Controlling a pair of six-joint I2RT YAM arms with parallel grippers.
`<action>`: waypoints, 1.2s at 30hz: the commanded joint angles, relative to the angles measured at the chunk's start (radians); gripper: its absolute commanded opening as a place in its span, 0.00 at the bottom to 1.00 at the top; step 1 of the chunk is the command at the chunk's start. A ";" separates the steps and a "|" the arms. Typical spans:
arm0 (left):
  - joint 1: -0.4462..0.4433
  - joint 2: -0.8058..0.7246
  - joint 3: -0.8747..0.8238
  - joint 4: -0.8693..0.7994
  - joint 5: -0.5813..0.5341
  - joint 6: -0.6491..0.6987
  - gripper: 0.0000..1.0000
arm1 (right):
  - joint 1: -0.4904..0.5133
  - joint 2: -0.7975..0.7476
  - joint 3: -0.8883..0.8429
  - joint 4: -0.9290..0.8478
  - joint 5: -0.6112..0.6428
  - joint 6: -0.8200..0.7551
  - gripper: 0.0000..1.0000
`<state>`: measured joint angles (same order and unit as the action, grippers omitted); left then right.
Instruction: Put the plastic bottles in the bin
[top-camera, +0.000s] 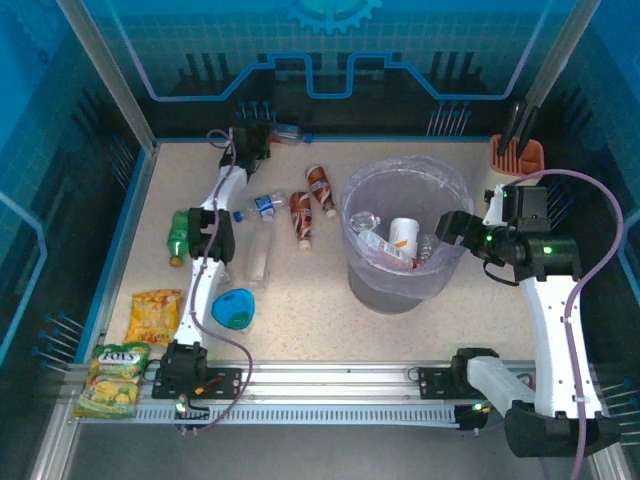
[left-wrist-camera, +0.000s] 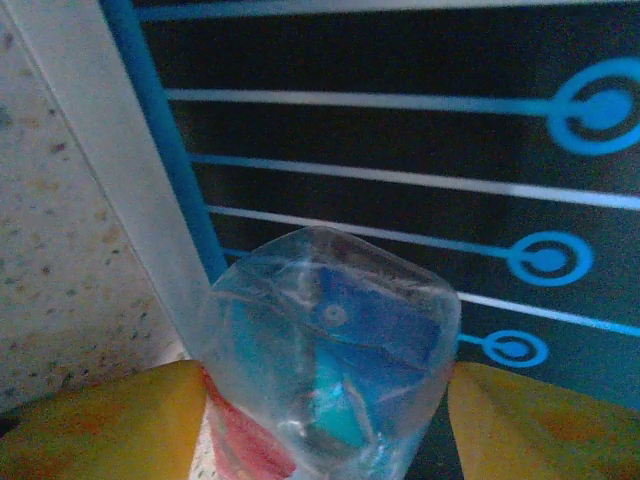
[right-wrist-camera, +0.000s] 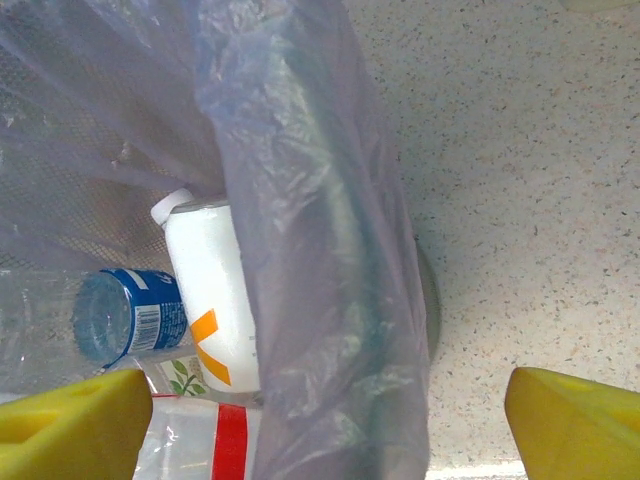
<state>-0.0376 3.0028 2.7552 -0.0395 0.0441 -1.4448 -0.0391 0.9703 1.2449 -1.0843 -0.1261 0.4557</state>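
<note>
Brown bottles (top-camera: 301, 218), two; green bottle (top-camera: 179, 235), one.

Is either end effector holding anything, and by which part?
The left end effector clasps a clear bottle by its lower body, near the base. The right end effector is open, empty.

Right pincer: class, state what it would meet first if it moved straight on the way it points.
Probably the bag draped over the bin rim, straight ahead of the open right pincer; depth is unclear.
</note>
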 joint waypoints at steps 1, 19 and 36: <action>-0.036 0.099 -0.015 -0.079 -0.014 -0.032 0.61 | 0.016 -0.019 -0.010 -0.019 0.027 0.015 0.92; -0.002 -0.310 -0.543 0.016 0.049 0.249 0.38 | 0.017 -0.016 -0.028 0.009 0.008 0.019 0.91; 0.016 -0.675 -0.988 0.026 0.076 0.552 0.84 | 0.015 -0.063 -0.071 0.018 -0.010 0.004 0.92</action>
<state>-0.0158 2.3318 1.6985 0.0753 0.1246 -0.9966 -0.0383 0.9249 1.1896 -1.0729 -0.1162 0.4637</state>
